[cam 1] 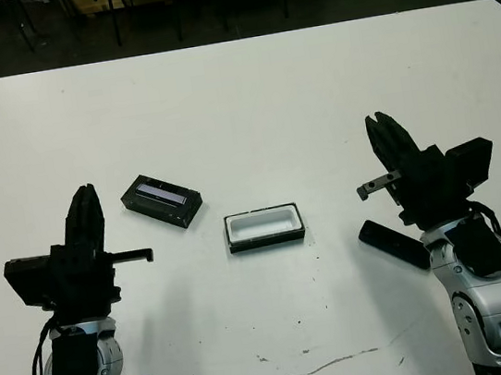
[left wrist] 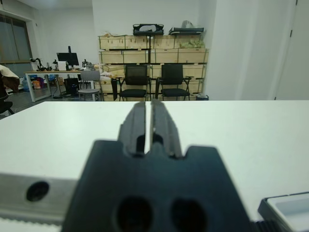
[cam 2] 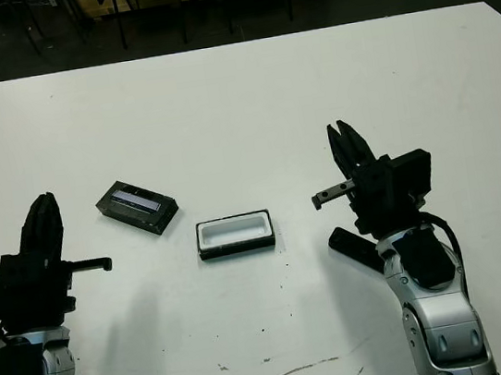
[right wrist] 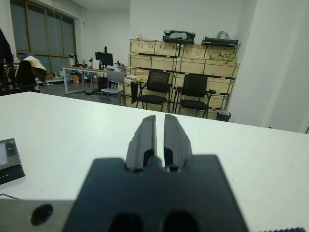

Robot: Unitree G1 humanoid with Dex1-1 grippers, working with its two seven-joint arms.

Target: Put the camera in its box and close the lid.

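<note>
Black-fingered left gripper (cam 1: 84, 203) and right gripper (cam 1: 383, 134) hover level, fingers together.

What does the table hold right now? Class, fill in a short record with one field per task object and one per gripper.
camera: camera flat on the table, partly hidden under the right arm
box: box open, white lining showing, nothing inside, near table centre
lid: lid off, lying apart from the box, toward the robot's left
left gripper: left gripper shut, holding nothing
right gripper: right gripper shut, holding nothing
</note>
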